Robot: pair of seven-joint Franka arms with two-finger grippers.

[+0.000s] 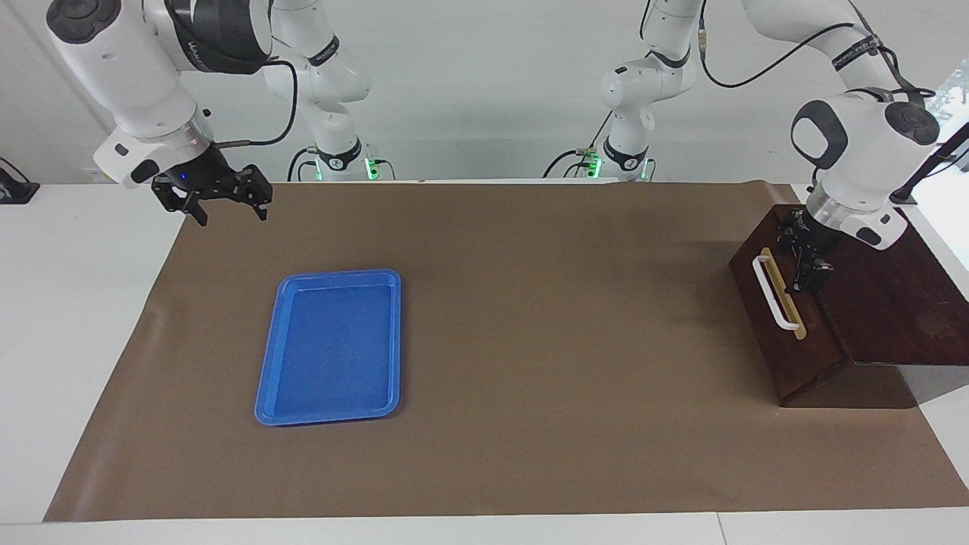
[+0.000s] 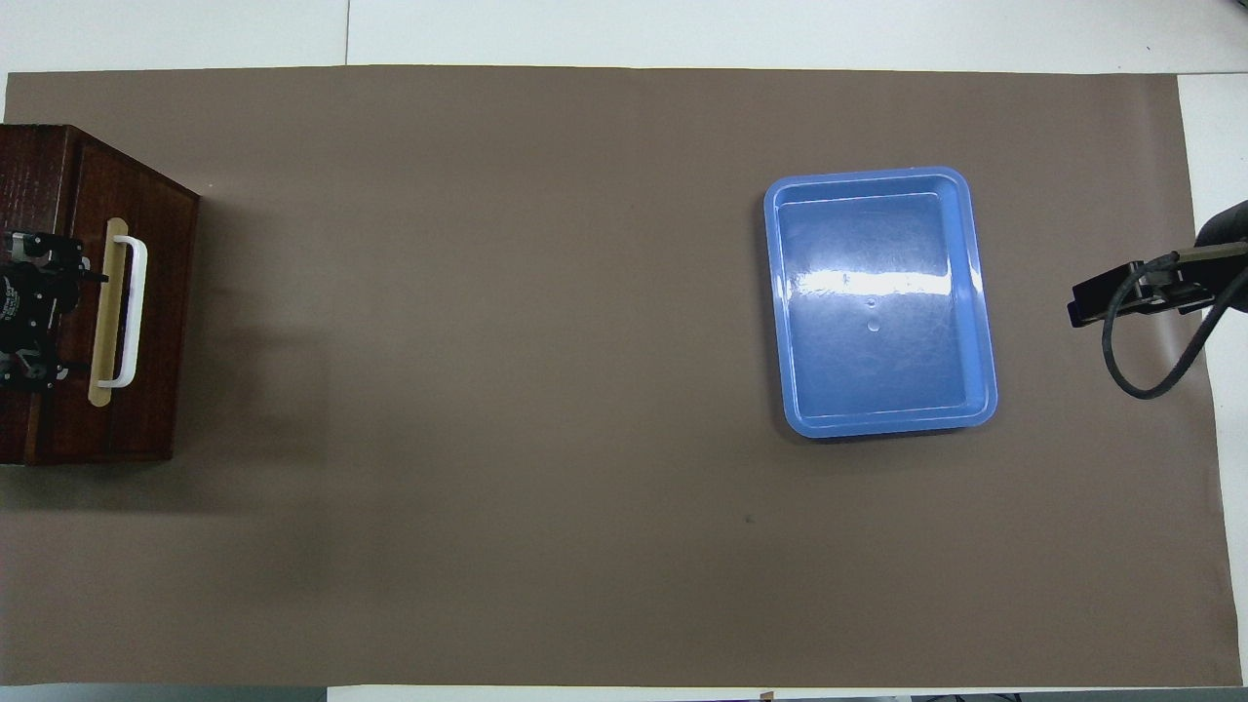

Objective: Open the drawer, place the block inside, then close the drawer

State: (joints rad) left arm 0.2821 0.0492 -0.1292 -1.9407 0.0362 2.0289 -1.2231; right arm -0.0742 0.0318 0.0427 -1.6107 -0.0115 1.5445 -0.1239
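Now the dark brown wooden drawer with its white bar handle on a tan strip sits flush in the dark wooden box at the left arm's end of the table, its front fully pushed in. No pale interior shows in either view, and the small yellow block is not visible; it cannot be told from these views where it lies.

The left gripper is low over the top edge of the box, just above the drawer front and beside the handle. Its black fingers stand apart and hold nothing; whether they touch the wood cannot be told. In the overhead view the same gripper shows at the picture's edge, next to the tan strip.

The right gripper hangs in the air over the edge of the brown paper sheet at the right arm's end, waiting. Its fingers are spread wide and empty.

A blue rectangular plastic tray lies flat on the brown sheet toward the right arm's end, well apart from the box, with nothing in it.
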